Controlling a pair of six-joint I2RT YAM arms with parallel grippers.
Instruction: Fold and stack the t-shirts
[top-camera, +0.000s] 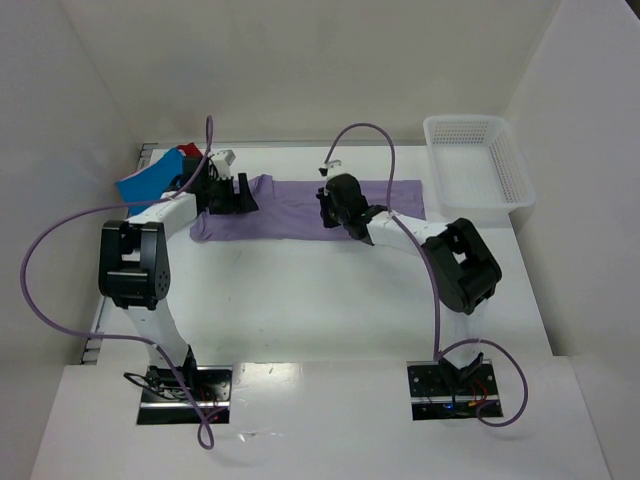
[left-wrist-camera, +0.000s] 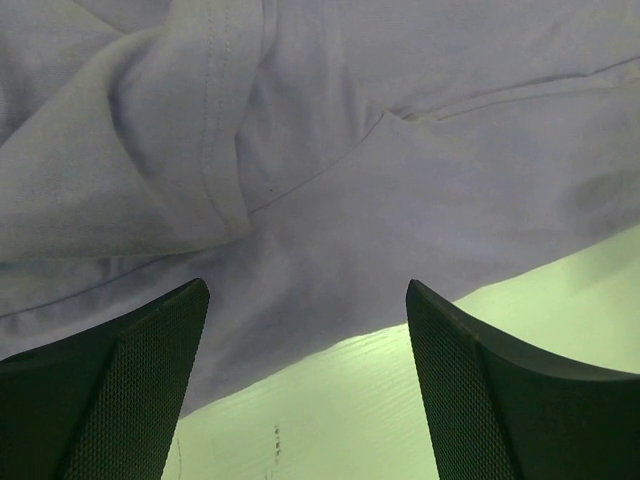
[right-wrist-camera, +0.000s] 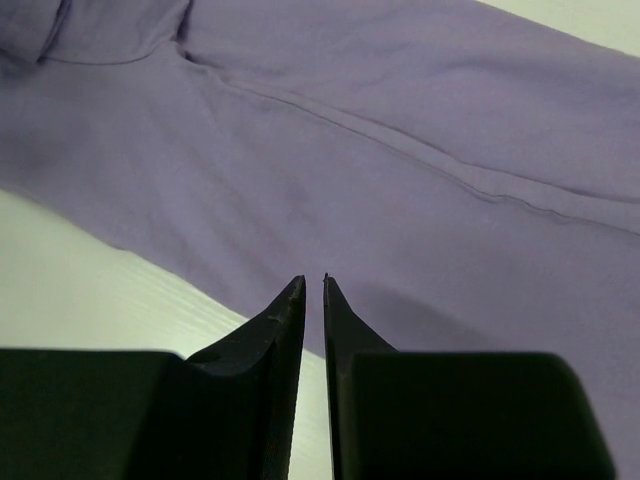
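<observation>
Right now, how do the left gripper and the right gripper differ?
The left gripper has its jaws wide apart; the right gripper has them almost together, only a slit between. The left gripper is at the left end of the lavender shirt; the right gripper is near its middle. Both are black-fingered and point at the shirt's near edge. The right one pinches no cloth.

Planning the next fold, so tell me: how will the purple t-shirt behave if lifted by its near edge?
Probably floppy: the purple t-shirt shows soft creases and a bunched hem, so it should drape and sag. Likely light, since it lies thin and flat. On the smooth table, pushing may bunch it rather than slide it.
</observation>
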